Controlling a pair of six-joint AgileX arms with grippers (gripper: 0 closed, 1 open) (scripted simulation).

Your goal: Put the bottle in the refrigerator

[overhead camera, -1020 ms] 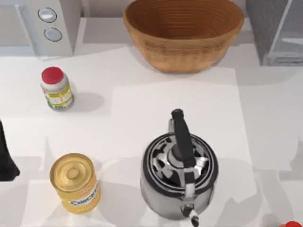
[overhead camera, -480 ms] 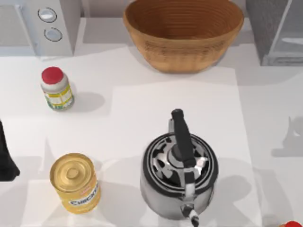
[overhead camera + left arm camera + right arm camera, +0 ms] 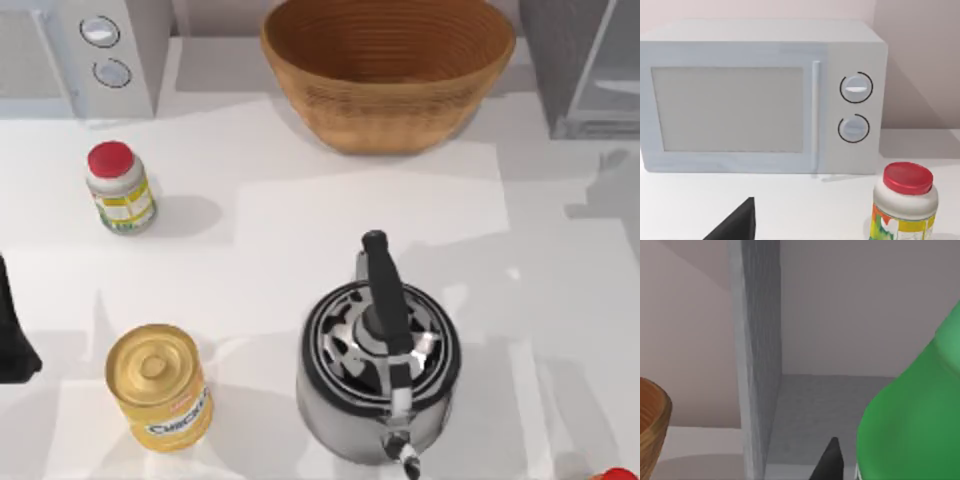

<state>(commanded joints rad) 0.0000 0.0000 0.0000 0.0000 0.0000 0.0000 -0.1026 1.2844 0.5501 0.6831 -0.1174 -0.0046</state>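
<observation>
A green bottle [image 3: 910,410] looms close in the right wrist view, off the table, with my right gripper [image 3: 860,467] shut on it; one dark fingertip [image 3: 829,460] shows beside it. Straight ahead of the bottle stands the refrigerator [image 3: 757,355], its grey side wall and floor visible and its inside open to view. From above, the refrigerator [image 3: 590,70] occupies the table's far right corner. My left arm [image 3: 12,330] rests at the table's left edge, and its gripper [image 3: 737,225] faces the white microwave.
A wicker basket [image 3: 388,70] stands at the back middle, just left of the refrigerator. A steel kettle [image 3: 380,360] sits front centre. A red-capped jar [image 3: 118,188], a yellow can [image 3: 160,385] and the white microwave [image 3: 85,55] take up the left side.
The shadow on the table's right side has slid toward the back, up to the refrigerator. The objects on the table and my left arm have stayed put.
</observation>
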